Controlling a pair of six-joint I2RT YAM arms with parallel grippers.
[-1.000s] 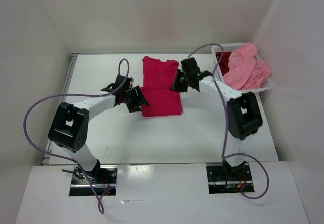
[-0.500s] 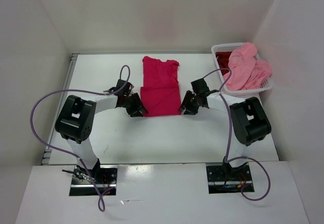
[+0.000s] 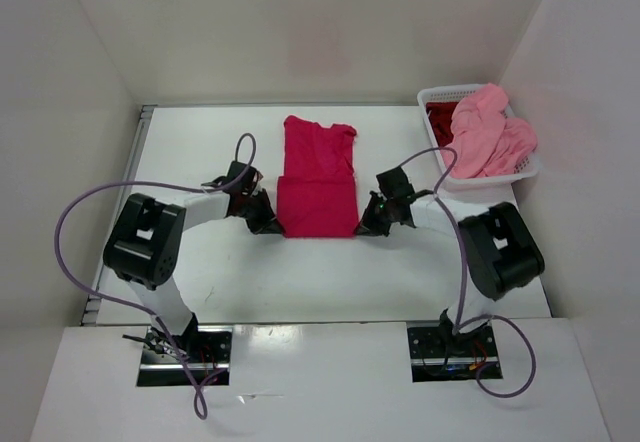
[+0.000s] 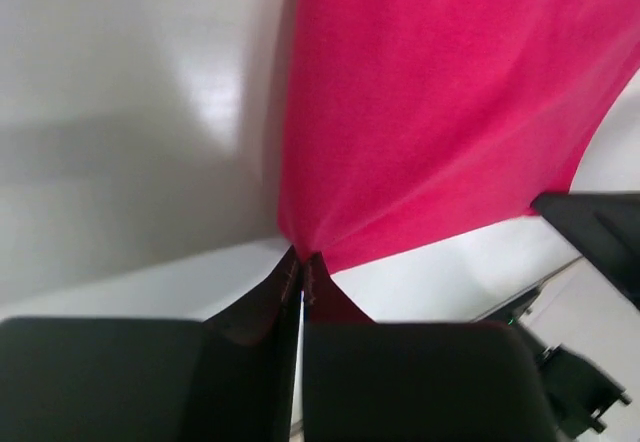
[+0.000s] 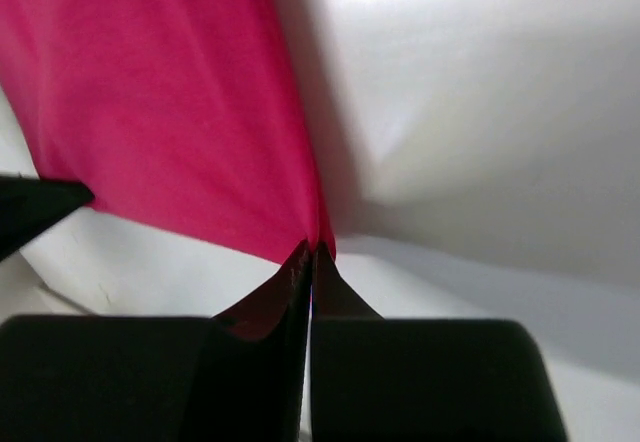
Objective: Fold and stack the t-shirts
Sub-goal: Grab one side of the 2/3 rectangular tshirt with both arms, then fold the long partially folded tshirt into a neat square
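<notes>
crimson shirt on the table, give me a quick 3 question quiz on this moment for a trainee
1. True or false: the salmon pink shirt lies spread flat on the table.
2. What does the left gripper hold? A) a near corner of the crimson shirt B) the salmon pink shirt C) nothing
3. Fill in: the right gripper is shut on the crimson shirt's other near ____.

Key:
1. False: it is heaped in the white basket.
2. A.
3. Corner.
</notes>
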